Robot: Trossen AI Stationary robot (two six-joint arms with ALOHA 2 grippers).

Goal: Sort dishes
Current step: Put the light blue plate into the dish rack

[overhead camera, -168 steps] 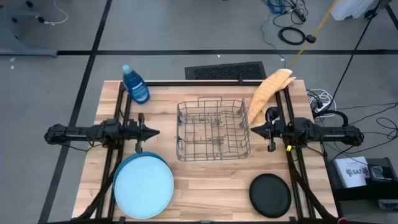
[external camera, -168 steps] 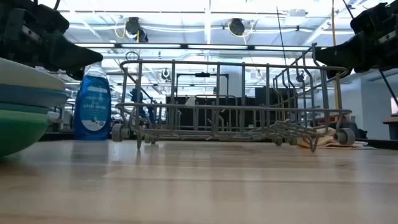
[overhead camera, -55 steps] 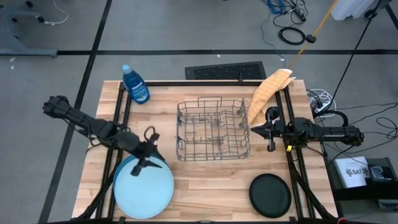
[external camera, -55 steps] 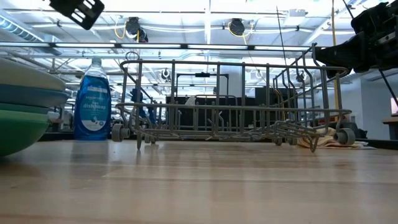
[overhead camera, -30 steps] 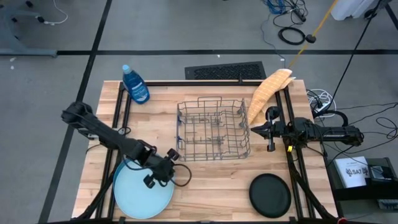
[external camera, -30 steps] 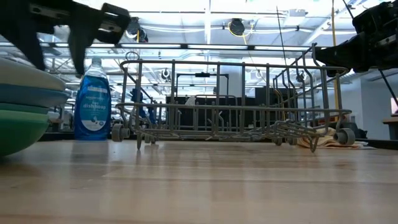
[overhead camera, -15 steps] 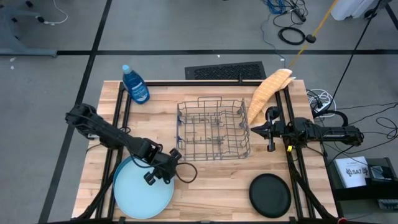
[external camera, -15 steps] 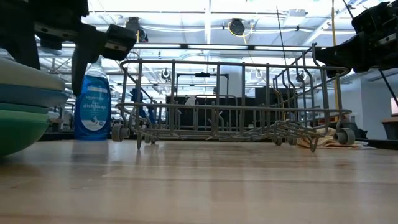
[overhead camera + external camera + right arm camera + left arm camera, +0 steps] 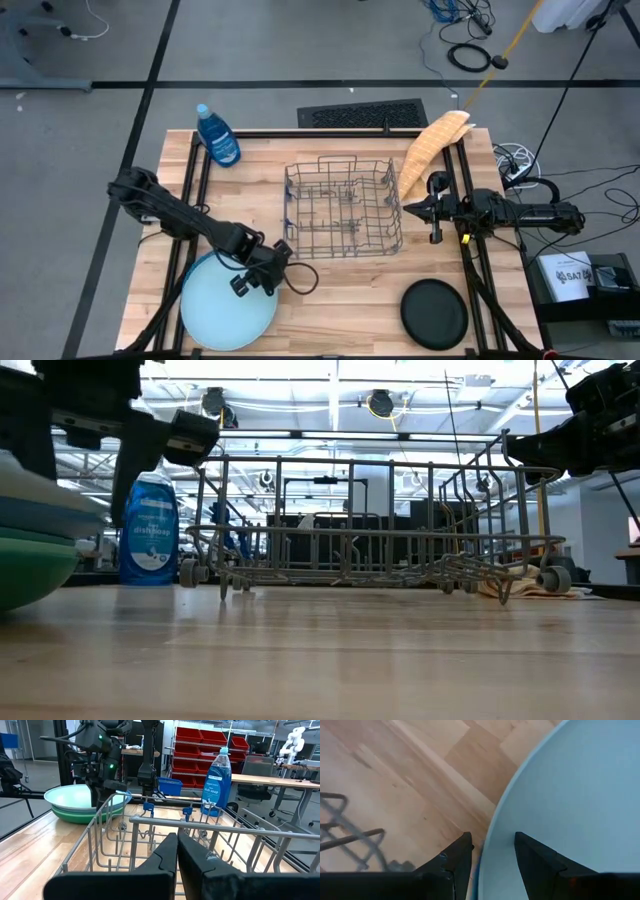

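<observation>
Wooden table [image 9: 340,290], left gripper [image 9: 262,275] angled down, seemingly straddling light blue plate [image 9: 215,310] rim

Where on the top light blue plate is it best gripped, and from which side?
Probably by its thin rim on the edge facing the wire rack. The light blue plate lies flat on the stack, so only the rim offers a pinch. The left gripper already straddles that edge, one finger over the plate, the other over the wood.

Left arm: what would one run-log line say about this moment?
left gripper: fingers astride rim of light blue plate, not yet closed | right gripper: shut, waiting beside wire rack | black plate: untouched
</observation>
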